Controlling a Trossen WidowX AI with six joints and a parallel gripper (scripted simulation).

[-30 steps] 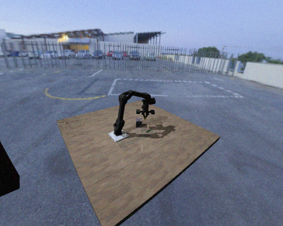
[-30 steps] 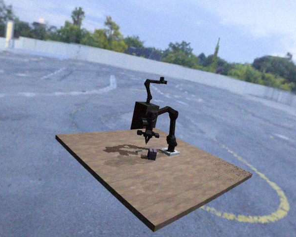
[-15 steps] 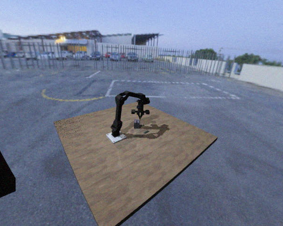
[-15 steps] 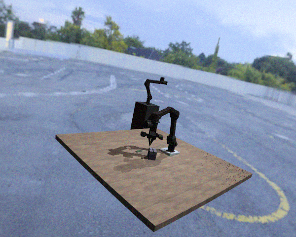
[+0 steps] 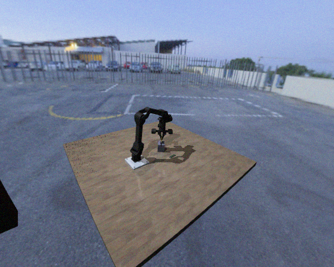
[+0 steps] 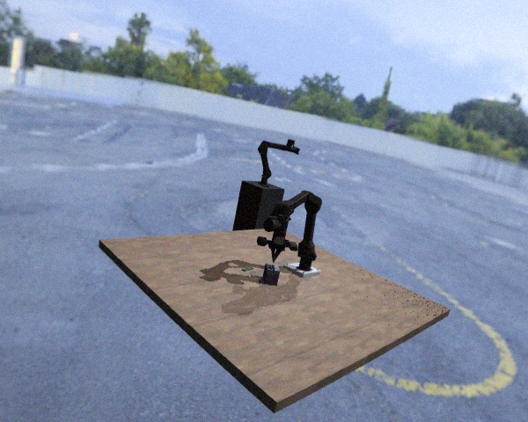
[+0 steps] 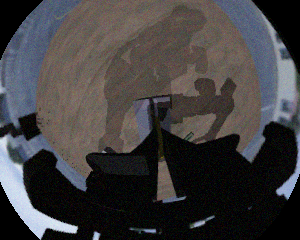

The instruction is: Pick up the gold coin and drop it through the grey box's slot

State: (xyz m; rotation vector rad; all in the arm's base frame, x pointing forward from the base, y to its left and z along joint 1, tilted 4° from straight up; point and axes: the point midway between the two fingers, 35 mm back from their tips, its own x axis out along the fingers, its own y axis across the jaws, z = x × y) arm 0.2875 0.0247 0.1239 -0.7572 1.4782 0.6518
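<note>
My gripper (image 5: 161, 137) (image 6: 274, 257) (image 7: 157, 131) points down, shut on the gold coin (image 7: 160, 143). The coin is seen edge-on in the wrist view and hangs below the fingertips as a thin yellow line in the top view. The grey box (image 5: 161, 148) (image 6: 270, 276) (image 7: 143, 121) stands upright directly below, its lid a little under the coin. The dark slot (image 7: 151, 106) runs nearly in line with the coin in the wrist view; whether they line up exactly I cannot tell. The dark-green holder (image 5: 172, 156) (image 6: 246, 268) (image 7: 189, 136) lies empty on the table beside the box.
The wooden table (image 5: 161, 201) (image 6: 319, 331) carries the arm's white base plate (image 5: 136, 162) (image 6: 303, 269) close to the box. The arm's shadow falls around the box and holder. A tall black block (image 6: 258, 204) with another dark arm (image 6: 265, 158) stands beyond the table.
</note>
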